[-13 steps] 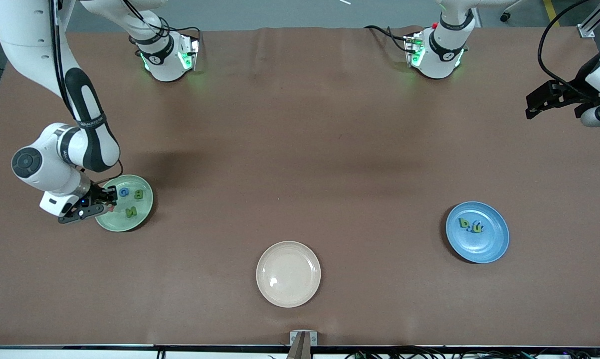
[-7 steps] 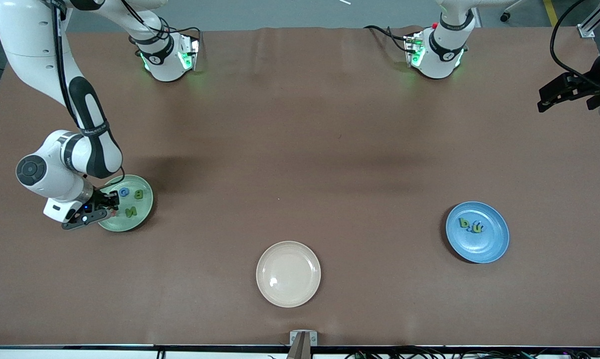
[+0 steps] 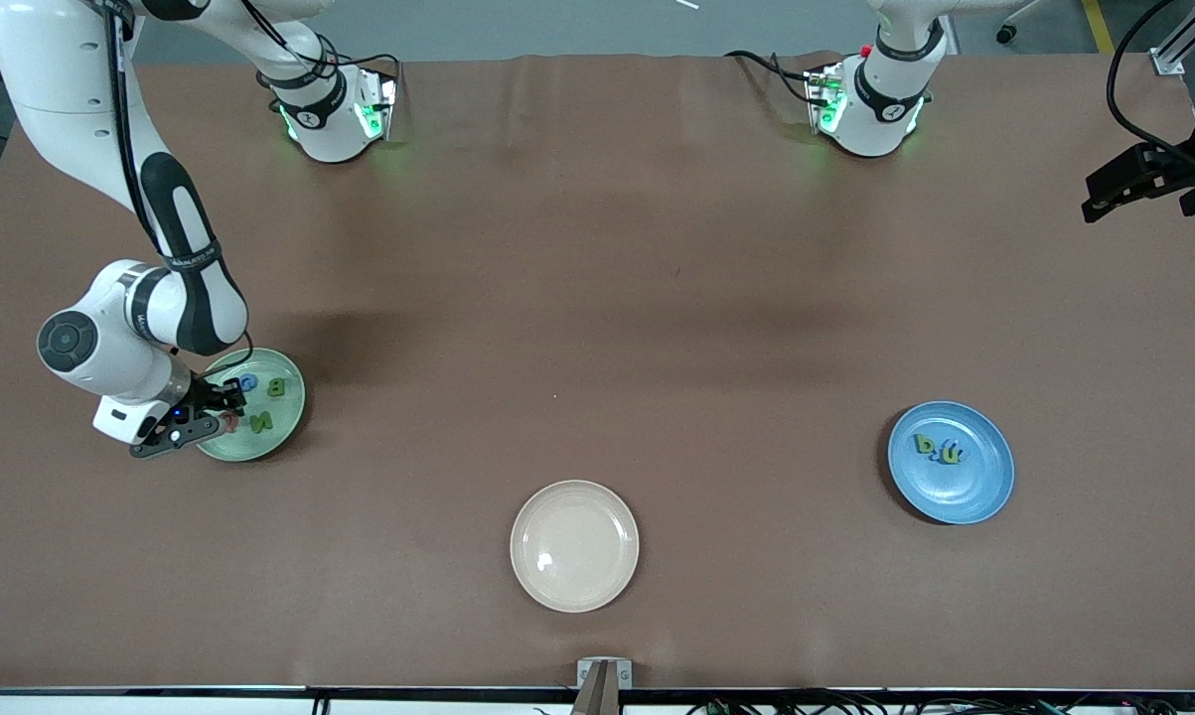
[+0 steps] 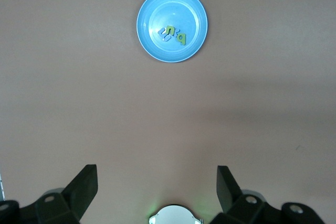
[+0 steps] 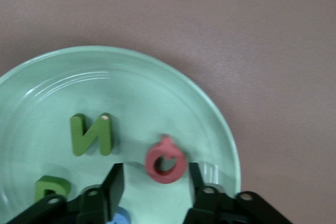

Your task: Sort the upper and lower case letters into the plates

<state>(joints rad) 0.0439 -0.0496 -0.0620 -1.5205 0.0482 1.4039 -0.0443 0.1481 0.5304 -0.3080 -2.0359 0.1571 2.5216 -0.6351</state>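
My right gripper [image 5: 152,179], fingers parted, has the pink-red Q [image 5: 166,160] lying free between seven and eight o'clock in the mint plate [image 3: 294,417] beside green N [image 5: 92,134]. Left gripper [image 4: 157,187] waits wide open, empty. Sorting looks finished.

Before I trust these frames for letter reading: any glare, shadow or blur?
Front view: a small glare spot on the cream plate, soft arm shadows across the table. Right wrist view: the mint plate and red Q slightly soft. Left wrist view: evenly lit, the blue plate readable.
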